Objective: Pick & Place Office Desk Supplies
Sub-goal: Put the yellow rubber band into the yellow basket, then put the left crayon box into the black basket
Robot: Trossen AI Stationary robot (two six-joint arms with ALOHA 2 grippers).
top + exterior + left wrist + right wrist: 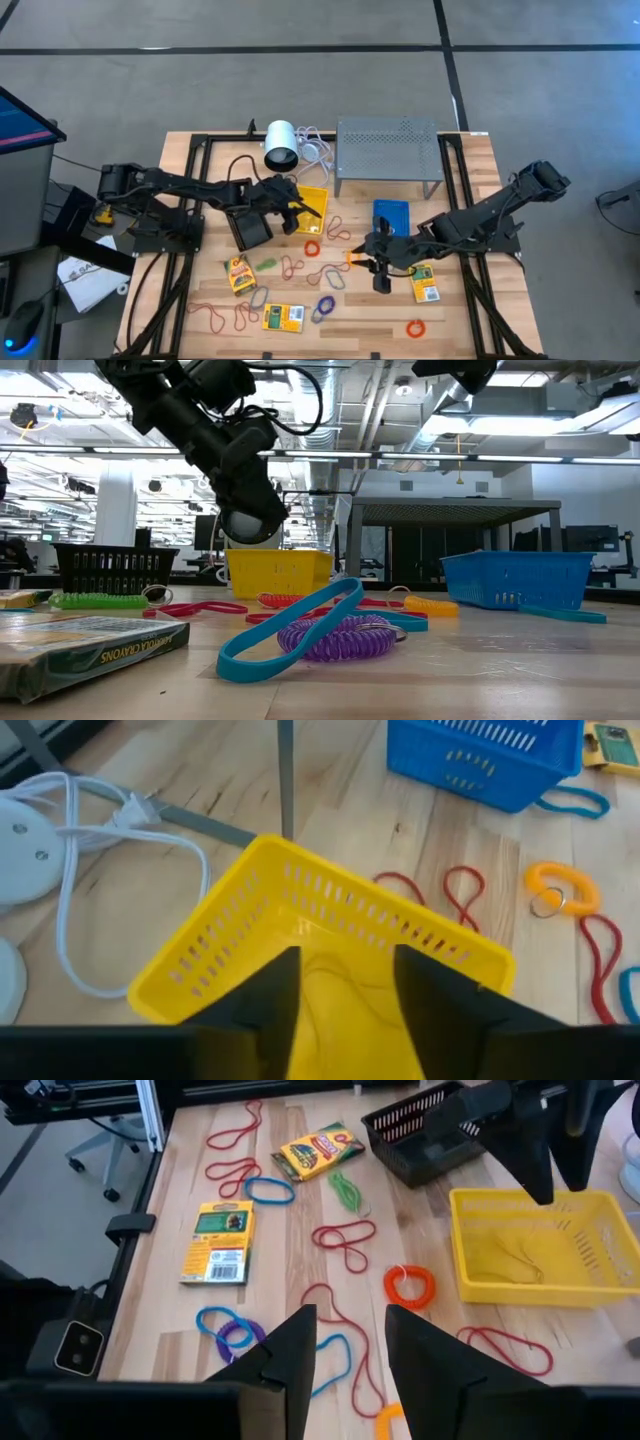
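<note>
Fingers of the left gripper stand apart and empty directly above the perforated yellow plastic bin, where a thin yellow band appears to lie on the floor. Right gripper fingers are apart too, empty, well above the wooden counter; a red rubber-band loop runs lengthwise straight ahead between them, so the right arm is nearer it.
</note>
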